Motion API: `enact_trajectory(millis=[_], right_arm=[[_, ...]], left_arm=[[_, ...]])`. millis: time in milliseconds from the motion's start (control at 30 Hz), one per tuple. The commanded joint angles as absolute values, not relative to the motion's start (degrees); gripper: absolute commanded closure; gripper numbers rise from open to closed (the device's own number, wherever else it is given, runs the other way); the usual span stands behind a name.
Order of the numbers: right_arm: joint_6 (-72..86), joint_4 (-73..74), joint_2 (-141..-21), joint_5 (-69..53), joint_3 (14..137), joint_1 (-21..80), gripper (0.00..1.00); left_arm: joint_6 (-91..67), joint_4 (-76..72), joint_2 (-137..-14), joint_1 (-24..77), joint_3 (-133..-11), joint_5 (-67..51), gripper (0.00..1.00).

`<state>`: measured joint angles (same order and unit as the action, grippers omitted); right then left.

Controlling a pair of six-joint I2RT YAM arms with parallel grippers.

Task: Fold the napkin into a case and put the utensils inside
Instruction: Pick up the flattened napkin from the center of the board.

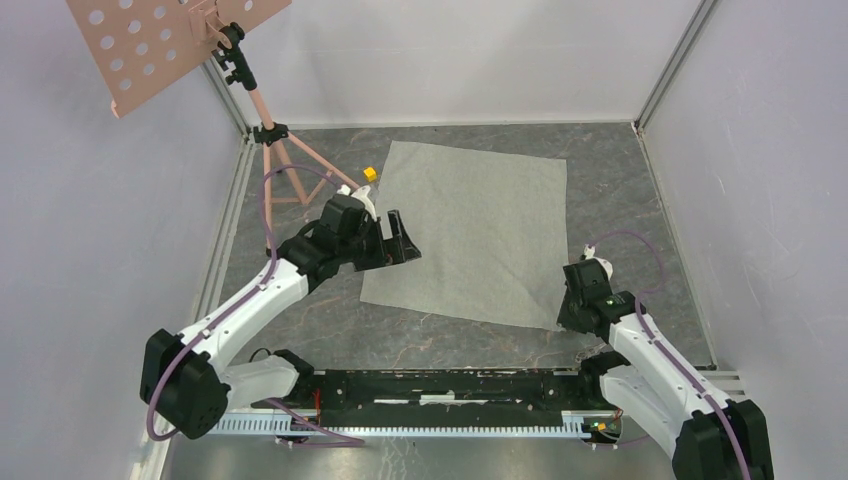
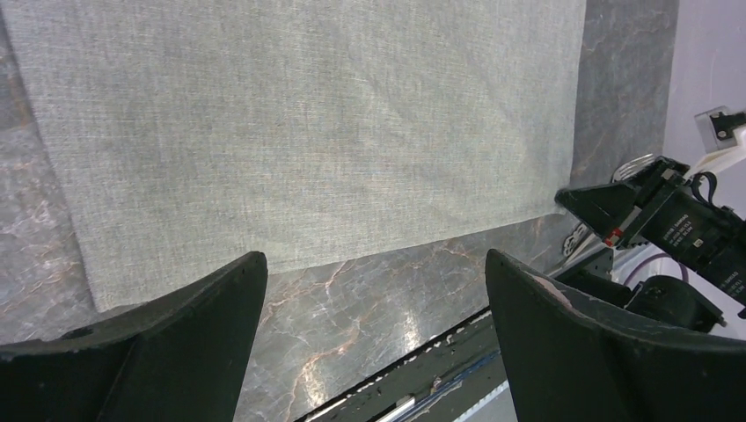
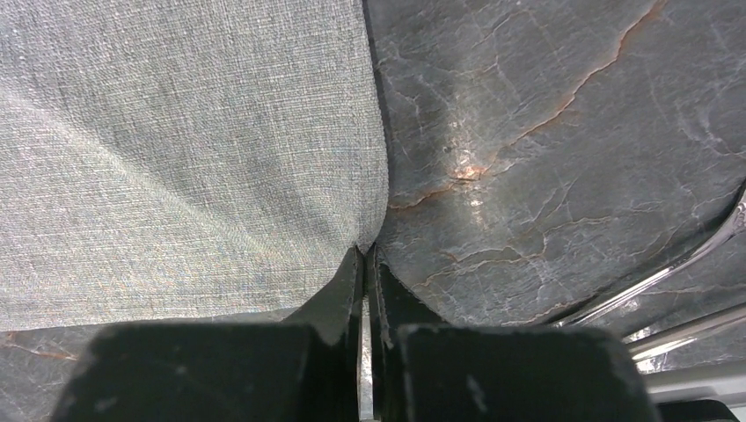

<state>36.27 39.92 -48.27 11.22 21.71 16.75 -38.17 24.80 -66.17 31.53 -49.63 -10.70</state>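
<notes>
The napkin [image 1: 470, 230] lies spread flat on the marble table, a pale grey-green sheet. My left gripper [image 1: 398, 243] hovers over its left edge, wide open with nothing between its fingers; in the left wrist view the gripper [image 2: 374, 259] looks across the napkin [image 2: 299, 132] and its near edge. My right gripper [image 1: 572, 300] is at the cloth's near right corner. In the right wrist view the right gripper [image 3: 365, 251] is shut, and the napkin [image 3: 176, 149] edge puckers into its tips. Shiny utensil handles [image 3: 669, 274] lie on the table just right of it.
A small yellow cube [image 1: 370, 173] sits by the napkin's far left corner. A pink perforated stand [image 1: 170, 40] on a tripod [image 1: 285, 160] occupies the back left. Walls enclose the table on three sides. The right arm [image 2: 677, 224] shows in the left wrist view.
</notes>
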Motion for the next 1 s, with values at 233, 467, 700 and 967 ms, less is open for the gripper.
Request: enact_trajectory(millis=[233,467,700,967], right_arm=[[36.4,44.0,-46.6,14.6,23.4,16.7,0.99],[34.9,42.6,-47.0,13.3,22.9,16.8,1.00],[34.1,41.6,-46.6,12.5,23.2,16.8,1.00],[33.2,41.0,-46.5,12.2,23.4,16.8,1.00]], left_arm=[[-49.4,39.7,-67.8,31.0,-48.9,6.1,0.09],[-60.4,43.9,-66.2,31.0,-44.0,10.3,0.33],[-64.8,44.4,-72.1,30.7,-44.0,11.3,0.41],[-65.4,42.6,-80.8,30.6,-45.6,12.0,0.46]])
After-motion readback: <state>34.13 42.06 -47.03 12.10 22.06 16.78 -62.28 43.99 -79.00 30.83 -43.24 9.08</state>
